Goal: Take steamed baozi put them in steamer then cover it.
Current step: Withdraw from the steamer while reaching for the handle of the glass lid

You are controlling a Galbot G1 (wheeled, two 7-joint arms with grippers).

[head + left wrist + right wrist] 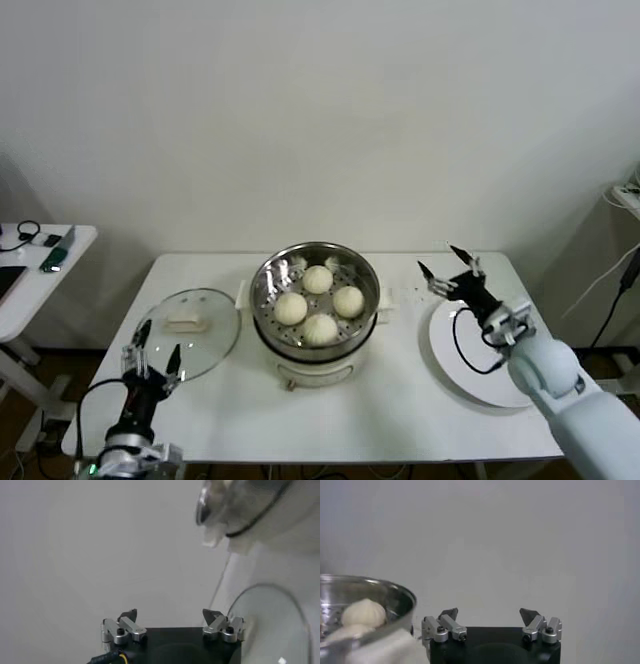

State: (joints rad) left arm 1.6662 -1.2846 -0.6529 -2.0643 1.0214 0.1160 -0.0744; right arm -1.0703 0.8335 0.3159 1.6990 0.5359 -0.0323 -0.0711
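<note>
Four baozi (318, 279) sit inside the uncovered steamer (316, 345) at mid-worktop (400, 400), its glass lid (190, 330) lying flat just to its left, while the left gripper (152, 350) hovers near the lid's front edge and the right gripper (445, 262) above the white plate (450, 365), both jaws released and empty.

The head view looks down on the white table (330, 420); both wrist views look low along it, sharing the round shiny steel steamer (316, 305) (240, 510) (365, 610).
</note>
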